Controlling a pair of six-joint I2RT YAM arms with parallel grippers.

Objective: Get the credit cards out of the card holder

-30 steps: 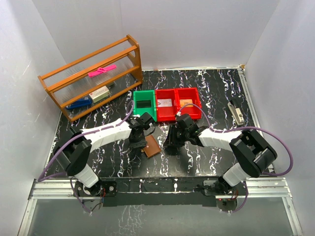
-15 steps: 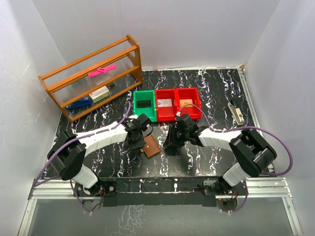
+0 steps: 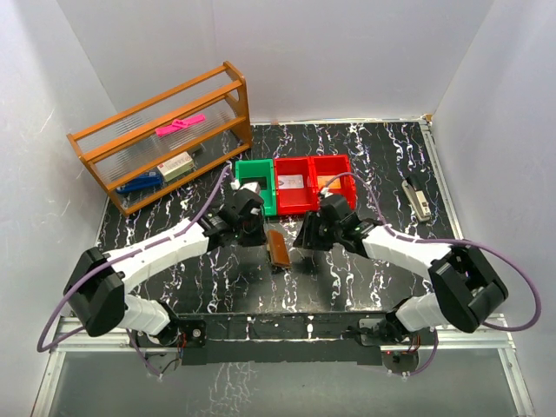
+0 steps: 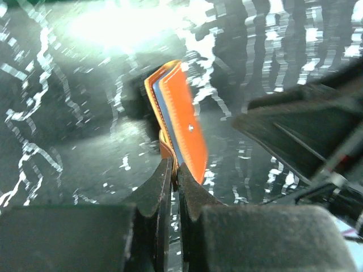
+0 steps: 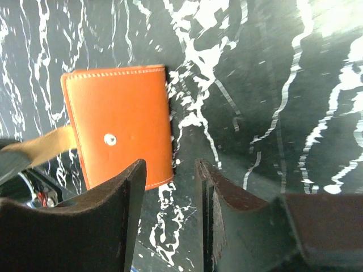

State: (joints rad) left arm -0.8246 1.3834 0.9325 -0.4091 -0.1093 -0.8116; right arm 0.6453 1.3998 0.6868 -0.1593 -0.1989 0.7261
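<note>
Pinched small brown leather card holder (image 3: 278, 249) in clenched left gripper (image 4: 172, 184), tilted on edge at frame centre, right gripper (image 5: 170, 192) released, empty, just right of it

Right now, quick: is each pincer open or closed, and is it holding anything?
Left pincer: closed, pinching the card holder by its strap.
Right pincer: open, holding nothing, right by the card holder's edge.
</note>
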